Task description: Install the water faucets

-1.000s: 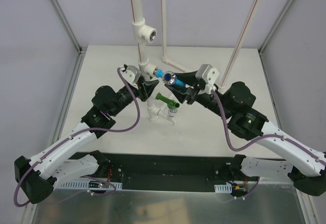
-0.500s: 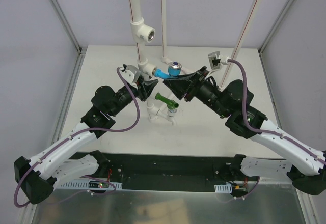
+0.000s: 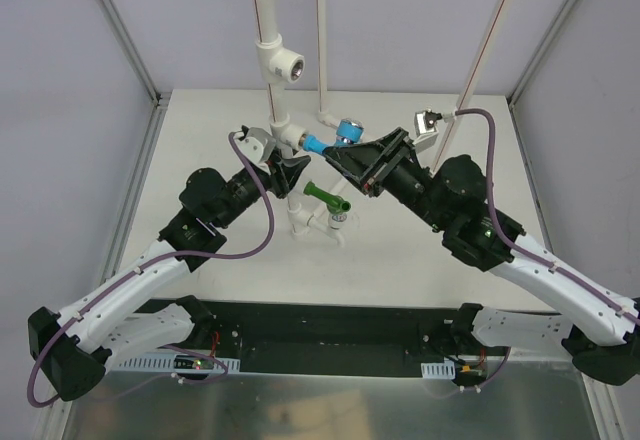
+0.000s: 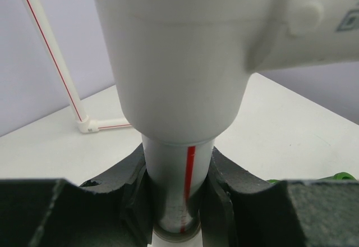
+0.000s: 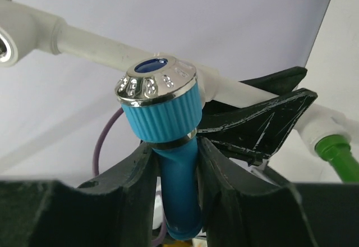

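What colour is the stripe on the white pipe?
Red: a thin stripe running along the white pipe, clearest in the left wrist view.

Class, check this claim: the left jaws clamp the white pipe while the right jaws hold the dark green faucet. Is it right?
No. The right wrist view shows the right gripper holding the light blue faucet in its jaws, not the dark green faucet. The left gripper does clamp the white pipe.

Light blue faucet (image 3: 338, 137), silver cap, at pipe tee (image 3: 289, 138), dark green faucet (image 3: 325, 196) nearby
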